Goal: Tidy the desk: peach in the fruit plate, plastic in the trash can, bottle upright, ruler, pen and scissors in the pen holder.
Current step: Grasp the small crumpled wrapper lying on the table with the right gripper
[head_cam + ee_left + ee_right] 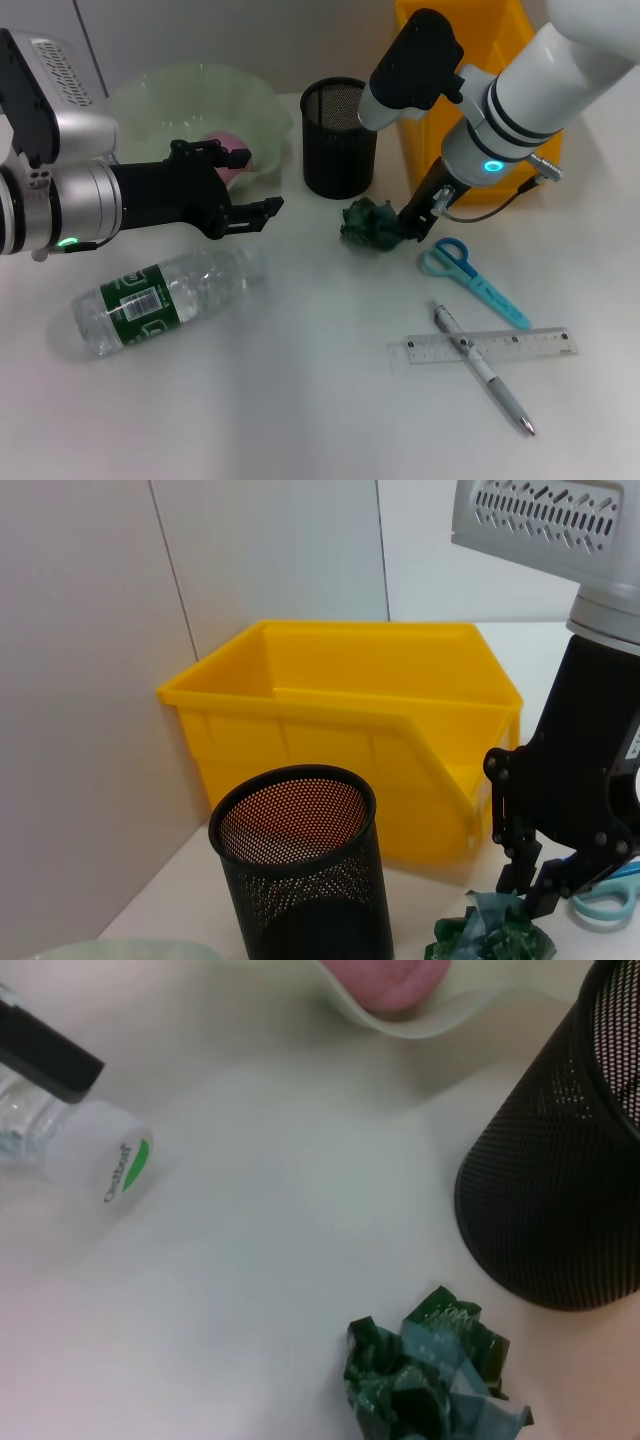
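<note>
The pink peach [226, 141] lies in the green fruit plate [150, 100], partly hidden by my left gripper [252, 182], which hovers open and empty at the plate's near rim. The clear bottle [160, 299] lies on its side below that gripper. Crumpled green plastic [367, 222] rests on the desk before the black mesh pen holder [338, 137]. My right gripper [418, 224] is nearly closed, low beside the plastic [492, 930], fingertips at its edge. Blue scissors [468, 272], the clear ruler [490, 346] and the pen [487, 372] lie to the right, the pen crossing the ruler.
A yellow bin [470, 60] stands behind the right arm, close to the pen holder [300, 870]. A grey wall runs along the back. The right wrist view shows the bottle's white cap [108, 1162] near the plate rim [440, 1015].
</note>
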You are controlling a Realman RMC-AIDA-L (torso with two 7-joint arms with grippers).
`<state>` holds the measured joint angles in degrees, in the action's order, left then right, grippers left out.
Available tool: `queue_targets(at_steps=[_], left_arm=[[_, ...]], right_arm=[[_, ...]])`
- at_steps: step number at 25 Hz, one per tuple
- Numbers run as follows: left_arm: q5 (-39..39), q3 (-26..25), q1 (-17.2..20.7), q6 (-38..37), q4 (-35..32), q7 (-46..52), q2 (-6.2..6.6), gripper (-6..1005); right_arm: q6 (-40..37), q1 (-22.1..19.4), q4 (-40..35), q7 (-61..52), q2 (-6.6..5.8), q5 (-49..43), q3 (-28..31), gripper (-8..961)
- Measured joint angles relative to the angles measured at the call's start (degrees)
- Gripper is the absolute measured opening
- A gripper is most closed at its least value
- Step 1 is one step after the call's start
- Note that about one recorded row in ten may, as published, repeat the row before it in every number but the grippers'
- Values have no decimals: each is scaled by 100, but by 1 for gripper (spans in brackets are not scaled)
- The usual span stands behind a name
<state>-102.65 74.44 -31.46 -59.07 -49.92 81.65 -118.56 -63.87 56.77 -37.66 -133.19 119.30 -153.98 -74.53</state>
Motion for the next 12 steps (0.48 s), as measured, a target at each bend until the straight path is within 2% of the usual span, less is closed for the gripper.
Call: queue_targets(at_steps=[12], left_arm=[[0,0,17,-2,0,0,0,717]], right_arm=[[-255,-23,-288,-13,27,56,-166,152]])
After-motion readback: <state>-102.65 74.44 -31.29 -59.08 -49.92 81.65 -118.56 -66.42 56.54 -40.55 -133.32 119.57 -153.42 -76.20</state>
